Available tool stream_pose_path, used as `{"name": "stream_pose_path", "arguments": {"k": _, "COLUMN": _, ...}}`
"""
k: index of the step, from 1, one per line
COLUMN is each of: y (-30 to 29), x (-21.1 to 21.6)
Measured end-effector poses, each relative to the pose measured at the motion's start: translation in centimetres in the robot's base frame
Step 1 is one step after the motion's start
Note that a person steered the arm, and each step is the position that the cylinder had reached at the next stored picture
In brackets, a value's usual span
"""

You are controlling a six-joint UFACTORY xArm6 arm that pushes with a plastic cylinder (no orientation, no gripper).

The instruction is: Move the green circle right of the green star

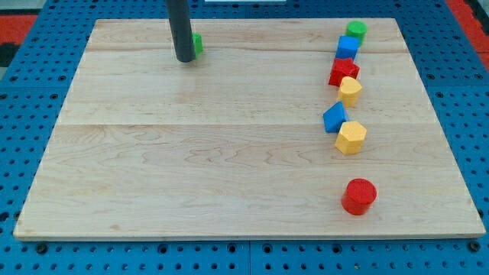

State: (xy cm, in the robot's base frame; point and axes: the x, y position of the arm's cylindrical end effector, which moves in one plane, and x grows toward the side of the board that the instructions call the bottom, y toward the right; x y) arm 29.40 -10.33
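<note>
Resting on the pale wooden desk [229, 153] just left of a half-hidden small green block [197, 44], my tip [185, 59], a bare rod without fingers, needed to reach the far-right green circle block [356, 30] from its right.

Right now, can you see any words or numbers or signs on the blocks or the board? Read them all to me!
There are none to read.
The wooden board is bare wood grain.
The blocks, such as the green circle, the red circle and the yellow blocks, show plain colour with no marks.
My tip sits just left of a half-hidden green block; it is plain dark too.
</note>
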Motion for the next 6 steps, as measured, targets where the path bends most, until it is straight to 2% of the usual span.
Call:
{"name": "stream_pose_path", "arguments": {"k": 1, "y": 1.3, "x": 0.2}}
{"name": "stream_pose_path", "arguments": {"k": 2, "y": 1.5, "x": -3.4}}
{"name": "stream_pose_path", "arguments": {"k": 3, "y": 10.0, "x": -4.4}}
{"name": "stream_pose_path", "arguments": {"k": 4, "y": 20.6, "x": -8.3}}
{"name": "stream_pose_path", "arguments": {"k": 5, "y": 25.9, "x": -10.1}}
{"name": "stream_pose_path", "arguments": {"k": 6, "y": 35.2, "x": -9.5}}
